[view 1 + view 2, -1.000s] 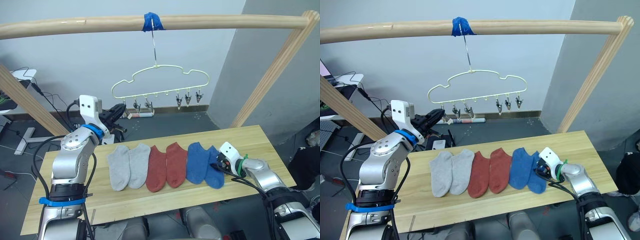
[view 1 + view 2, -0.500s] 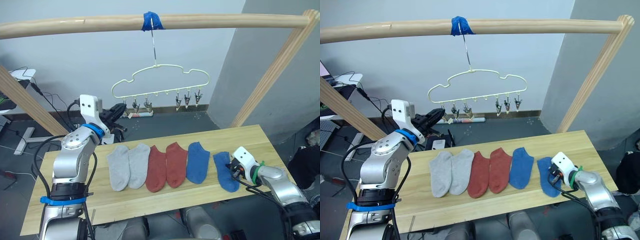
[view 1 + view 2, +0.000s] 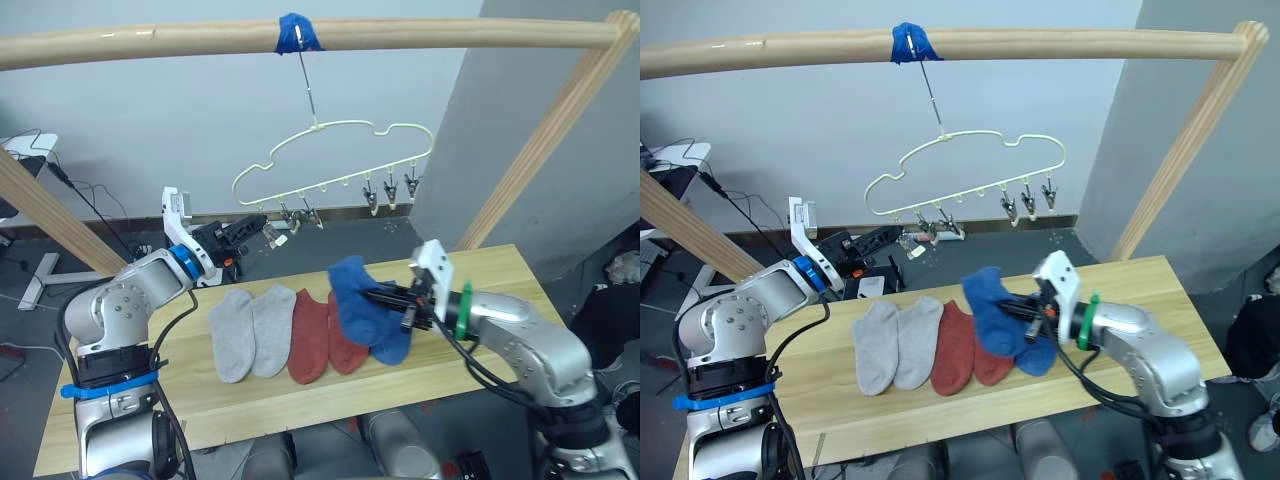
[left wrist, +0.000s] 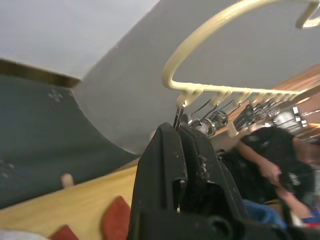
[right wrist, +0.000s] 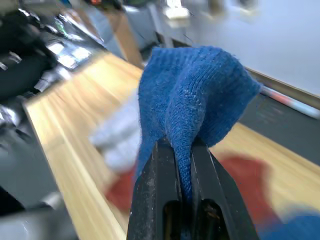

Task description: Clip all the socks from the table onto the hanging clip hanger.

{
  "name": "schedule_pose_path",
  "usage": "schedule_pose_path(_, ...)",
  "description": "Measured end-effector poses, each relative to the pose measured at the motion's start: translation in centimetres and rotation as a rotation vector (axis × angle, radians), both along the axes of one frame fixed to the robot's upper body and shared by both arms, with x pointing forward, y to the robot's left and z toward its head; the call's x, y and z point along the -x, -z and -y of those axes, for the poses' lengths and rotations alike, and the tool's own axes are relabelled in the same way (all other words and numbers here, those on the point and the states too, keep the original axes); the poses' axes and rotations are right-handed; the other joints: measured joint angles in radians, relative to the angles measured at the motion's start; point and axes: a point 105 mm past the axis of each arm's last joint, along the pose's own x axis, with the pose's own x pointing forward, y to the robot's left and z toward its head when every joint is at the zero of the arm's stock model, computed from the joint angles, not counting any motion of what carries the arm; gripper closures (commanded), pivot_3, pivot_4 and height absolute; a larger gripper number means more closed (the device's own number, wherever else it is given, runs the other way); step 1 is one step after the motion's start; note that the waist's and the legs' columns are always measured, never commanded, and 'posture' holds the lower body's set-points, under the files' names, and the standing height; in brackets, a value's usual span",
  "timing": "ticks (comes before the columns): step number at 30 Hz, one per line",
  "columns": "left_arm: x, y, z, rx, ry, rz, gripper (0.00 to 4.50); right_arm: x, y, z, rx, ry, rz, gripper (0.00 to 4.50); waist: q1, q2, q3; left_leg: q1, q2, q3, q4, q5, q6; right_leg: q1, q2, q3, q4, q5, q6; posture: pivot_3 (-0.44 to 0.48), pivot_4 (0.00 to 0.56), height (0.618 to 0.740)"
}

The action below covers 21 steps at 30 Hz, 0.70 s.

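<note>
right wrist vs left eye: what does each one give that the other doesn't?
Right wrist view alone shows the blue sock pinched between the right pincer fingers. Left eye view alone shows the clip hanger on the pole, the left pincer near its clips, and one blue sock flat under the lifted one. Both show the table with grey and red socks.

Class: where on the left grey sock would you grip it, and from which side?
Pinch the open cuff at the far end of the left grey sock, coming from above. It lies flat on the table, and its left side is free.
</note>
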Motion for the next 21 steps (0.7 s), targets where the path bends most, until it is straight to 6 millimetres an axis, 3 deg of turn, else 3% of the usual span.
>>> schedule_pose_path(4,0.2,-0.3,0.0,0.025,0.014,-0.014,4.5,-0.7,0.8,-1.1,0.008,-0.001,-0.016,4.46,0.019,0.0,0.0,0.0,0.0,0.0,-0.001,-0.002,-0.001,0.0,0.0,-0.001,0.0,-0.004,-0.001,-0.137,0.209,0.74)
schedule_pose_path(6,0.4,-0.5,0.3,0.033,0.033,-0.023,4.5,-1.8,0.9,-2.2,-0.011,0.012,-0.018,4.46,0.017,0.001,0.001,0.0,0.001,0.0,-0.001,-0.003,-0.001,-0.001,0.0,0.0,0.0,-0.004,-0.001,-0.117,0.208,0.74)
schedule_pose_path(9,0.9,-0.5,1.0,0.051,0.072,-0.038,4.5,-1.9,1.0,-3.8,-0.04,-0.021,-0.02,4.46,0.021,0.0,0.001,0.0,0.001,-0.001,-0.002,-0.003,-0.001,-0.001,0.0,-0.002,0.0,-0.004,-0.001,-0.112,0.207,0.74)
schedule_pose_path(21,1.6,-0.5,1.4,0.076,0.097,-0.053,4.5,-3.1,0.5,-4.8,-0.065,-0.024,-0.026,4.46,0.027,0.0,0.001,0.0,0.0,-0.001,-0.001,-0.003,-0.001,-0.001,0.0,-0.002,0.001,-0.004,-0.001,-0.103,0.201,0.74)
